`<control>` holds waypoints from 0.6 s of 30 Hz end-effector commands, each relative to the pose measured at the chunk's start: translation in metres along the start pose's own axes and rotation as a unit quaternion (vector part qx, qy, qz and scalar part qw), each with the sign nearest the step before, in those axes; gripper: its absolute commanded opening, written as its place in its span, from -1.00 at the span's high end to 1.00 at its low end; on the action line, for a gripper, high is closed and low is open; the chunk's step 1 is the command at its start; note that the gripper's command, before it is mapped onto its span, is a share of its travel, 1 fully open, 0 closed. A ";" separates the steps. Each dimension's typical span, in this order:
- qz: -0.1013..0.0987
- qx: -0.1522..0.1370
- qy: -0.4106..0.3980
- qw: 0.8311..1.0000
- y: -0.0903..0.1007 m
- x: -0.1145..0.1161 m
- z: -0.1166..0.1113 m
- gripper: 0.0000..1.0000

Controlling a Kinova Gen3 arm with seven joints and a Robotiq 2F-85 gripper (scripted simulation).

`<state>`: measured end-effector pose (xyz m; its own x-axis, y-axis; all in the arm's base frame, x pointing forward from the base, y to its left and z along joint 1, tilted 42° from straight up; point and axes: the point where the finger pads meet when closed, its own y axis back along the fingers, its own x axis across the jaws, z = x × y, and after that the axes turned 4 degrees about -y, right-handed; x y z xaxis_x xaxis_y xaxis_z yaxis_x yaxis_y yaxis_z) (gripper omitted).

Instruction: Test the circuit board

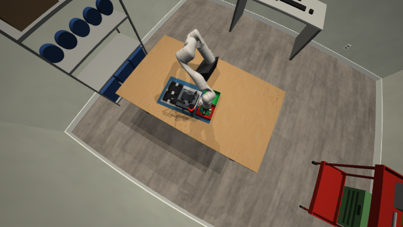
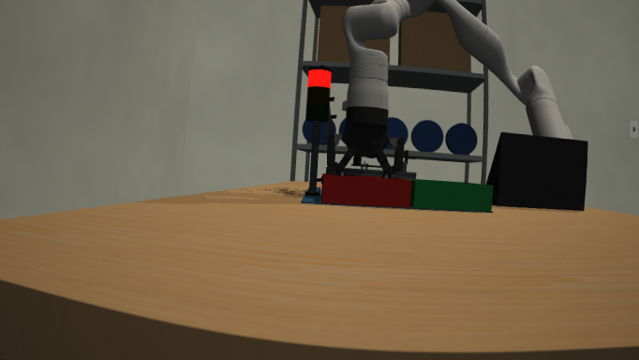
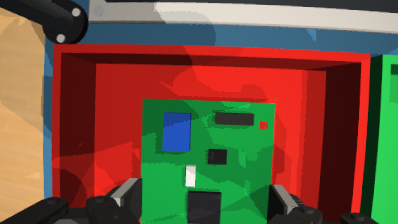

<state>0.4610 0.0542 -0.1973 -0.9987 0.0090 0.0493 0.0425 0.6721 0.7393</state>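
Observation:
The green circuit board (image 1: pixel 209 112) (image 3: pixel 232 175) lies level, component side up, inside the outline of the red bin (image 2: pixel 366 191) (image 3: pixel 210 49). My gripper (image 2: pixel 362 172) (image 3: pixel 204 198) is shut on the board's two side edges, with its fingertips down at the bin's rim. How far the board is above the bin floor cannot be told; the bin wall hides it in the exterior view. The signal light (image 1: pixel 191 108) (image 2: pixel 319 79) shows red. The tester (image 1: pixel 189 93) is beside the bins; its lid position and pins are not clear.
The green bin (image 2: pixel 452 195) (image 3: pixel 392 150) stands directly beside the red bin. The signal light's post (image 2: pixel 314 157) rises near the red bin's outer corner. The tester's pale base edge (image 3: pixel 250 15) runs along the bin's far side, across a strip of blue mat (image 3: pixel 280 36).

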 end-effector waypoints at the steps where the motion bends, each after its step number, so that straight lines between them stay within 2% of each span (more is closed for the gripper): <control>1: -0.001 -0.001 0.000 1.000 0.001 -0.001 0.000 -0.54; 18: -0.001 -0.001 0.000 1.000 0.000 -0.001 0.000 -0.54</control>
<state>0.4610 0.0534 -0.1983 -0.9988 0.0088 0.0490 0.0422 0.6720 0.7394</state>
